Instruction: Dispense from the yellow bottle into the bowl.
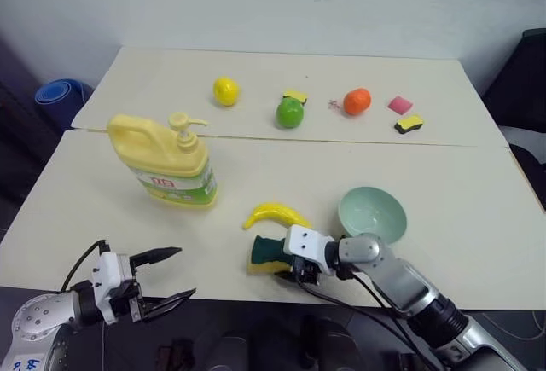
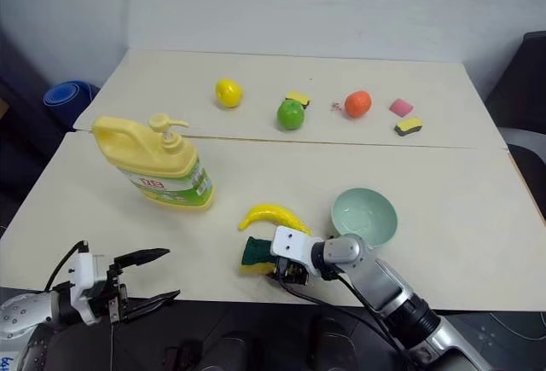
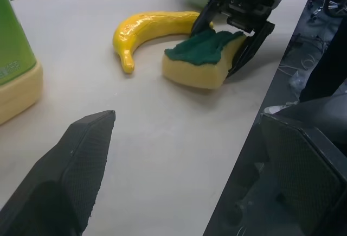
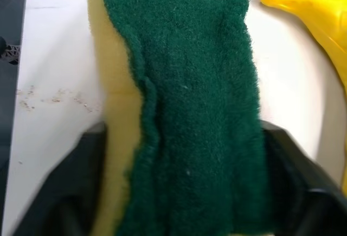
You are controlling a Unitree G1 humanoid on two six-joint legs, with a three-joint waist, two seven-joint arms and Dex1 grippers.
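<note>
Right tool (image 1: 277,262) pinches a sponge (image 3: 201,57) beside the banana (image 1: 275,215); left tool (image 1: 171,279) gapes wide, bottle (image 1: 168,164) beyond it.

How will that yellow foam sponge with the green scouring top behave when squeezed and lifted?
The yellow sponge with the green scouring pad already looks buckled between the right gripper's fingers, so it is probably soft and compressible. It is likely light. The rough pad should resist slipping, though the foam may sag.

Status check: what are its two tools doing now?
Left tool open, empty. Right tool straddling green-topped yellow sponge. Large pale-yellow pump bottle, mint-green bowl untouched.
</note>
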